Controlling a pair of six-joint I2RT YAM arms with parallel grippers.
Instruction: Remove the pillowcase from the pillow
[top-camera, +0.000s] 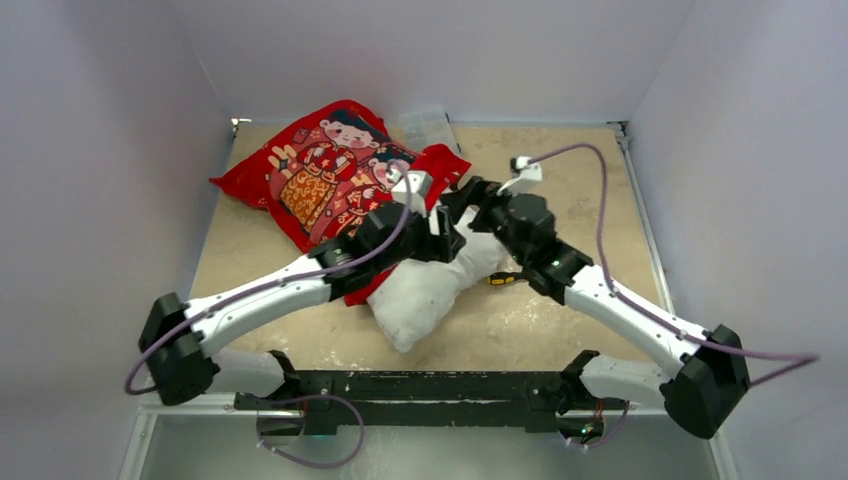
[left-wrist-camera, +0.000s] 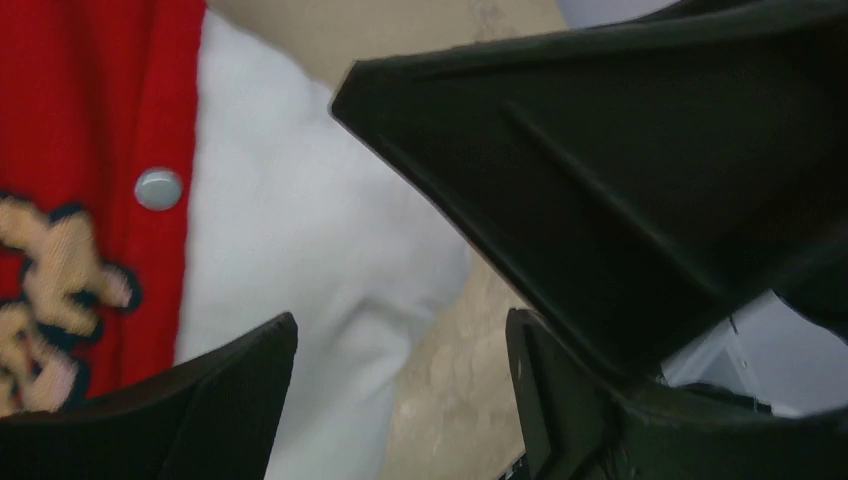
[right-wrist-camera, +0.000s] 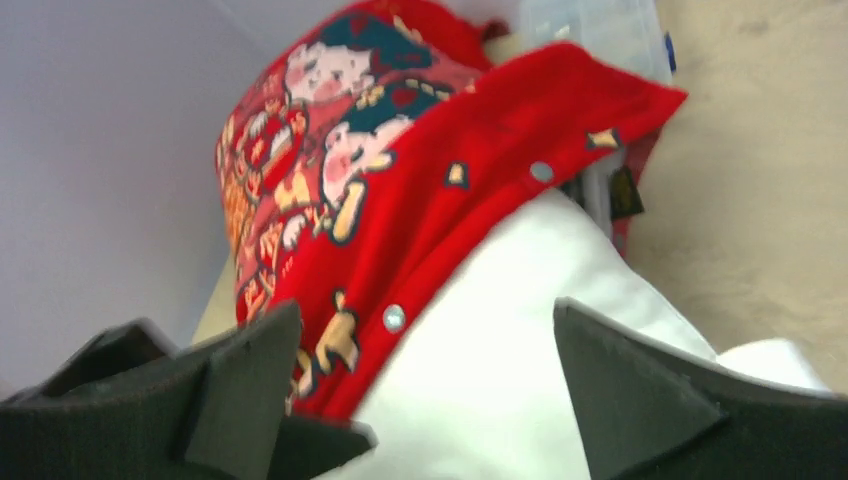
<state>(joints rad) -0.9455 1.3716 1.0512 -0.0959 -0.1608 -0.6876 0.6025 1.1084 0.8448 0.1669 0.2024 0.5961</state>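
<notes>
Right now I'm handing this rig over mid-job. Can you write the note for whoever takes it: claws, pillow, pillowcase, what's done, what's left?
Left claw: open, holding nothing, over the bare part of the pillow beside the snap-button edge of the pillowcase.
Right claw: open, holding nothing, above the pillow, close to the left claw.
Pillowcase: far left of the table, open end toward the arms.
Pillow: near end bare on the table, far end inside the pillowcase.
Done: pillow partly out.
Left: probably hold the pillowcase with one claw and pull the rest of the pillow free with the other.
</notes>
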